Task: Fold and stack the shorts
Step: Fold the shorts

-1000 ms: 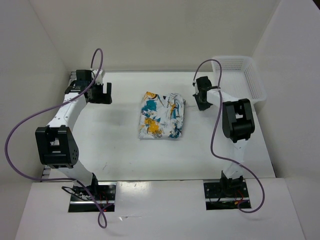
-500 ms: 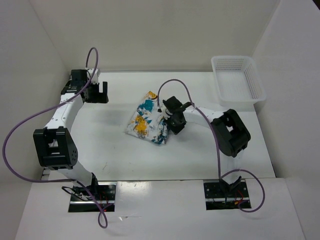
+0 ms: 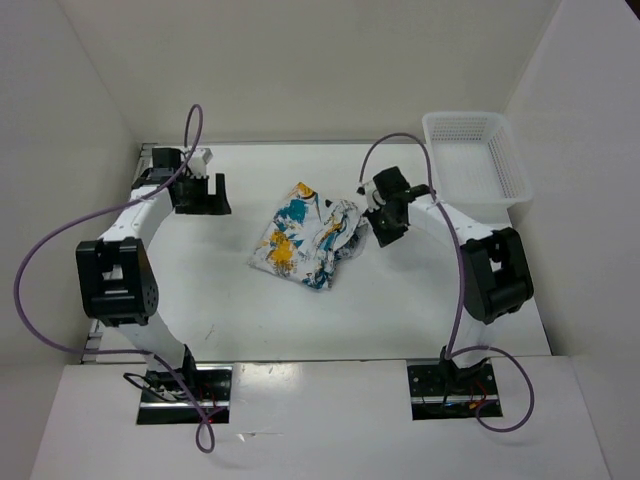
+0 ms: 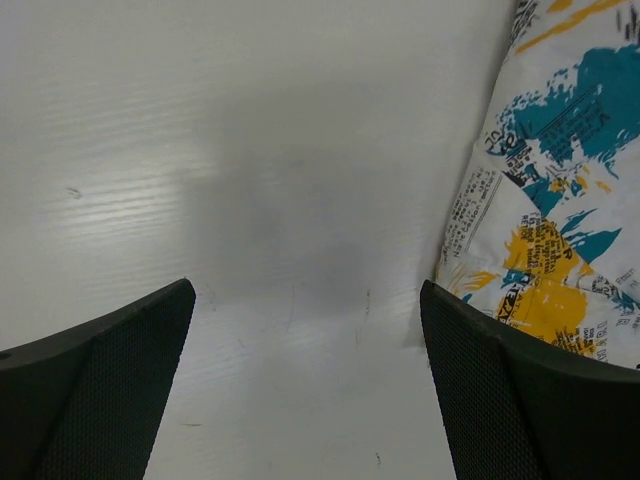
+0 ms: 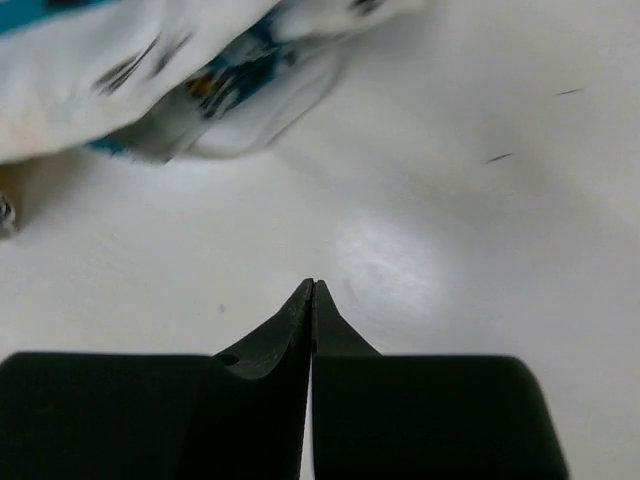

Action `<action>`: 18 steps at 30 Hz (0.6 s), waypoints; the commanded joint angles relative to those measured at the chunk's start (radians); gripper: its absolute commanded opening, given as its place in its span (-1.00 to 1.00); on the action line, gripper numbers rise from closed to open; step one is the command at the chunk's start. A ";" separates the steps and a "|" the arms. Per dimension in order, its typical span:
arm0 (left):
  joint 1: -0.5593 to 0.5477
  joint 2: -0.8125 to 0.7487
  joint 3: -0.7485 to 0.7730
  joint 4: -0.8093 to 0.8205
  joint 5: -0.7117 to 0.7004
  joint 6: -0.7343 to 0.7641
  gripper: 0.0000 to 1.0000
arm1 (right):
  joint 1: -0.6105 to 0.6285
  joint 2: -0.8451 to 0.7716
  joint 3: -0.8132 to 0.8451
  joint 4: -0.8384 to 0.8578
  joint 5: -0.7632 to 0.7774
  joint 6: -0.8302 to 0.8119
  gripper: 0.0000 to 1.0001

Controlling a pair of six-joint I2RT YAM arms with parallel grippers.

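Observation:
The shorts (image 3: 308, 235) lie folded in a bundle at the middle of the white table, white with yellow-orange, teal and black print. My left gripper (image 3: 203, 195) is open and empty at the far left, apart from the shorts; in the left wrist view the shorts (image 4: 560, 190) fill the right side and the gripper (image 4: 308, 400) hangs over bare table. My right gripper (image 3: 383, 230) is shut and empty, just right of the shorts' right edge. In the right wrist view its tips (image 5: 312, 290) meet over bare table, with the shorts (image 5: 150, 70) ahead at the upper left.
A white plastic mesh basket (image 3: 478, 158) stands at the far right corner of the table (image 3: 240, 310). White walls close in the left, back and right. Purple cables loop from both arms.
My right gripper has pulled back to the right, off the shorts, and now sits beside their right edge. The shorts stayed rotated and shifted left. My left gripper moved slightly right.

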 commanded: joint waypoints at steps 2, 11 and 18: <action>-0.042 0.111 0.023 -0.001 0.093 -0.021 1.00 | -0.037 0.010 0.097 0.089 -0.046 0.037 -0.97; -0.247 0.177 0.012 -0.001 -0.067 0.002 1.00 | -0.028 0.178 0.157 0.111 -0.084 0.082 -0.97; -0.247 0.177 -0.009 -0.001 -0.092 -0.008 1.00 | -0.028 0.299 0.237 0.143 -0.121 0.157 -0.97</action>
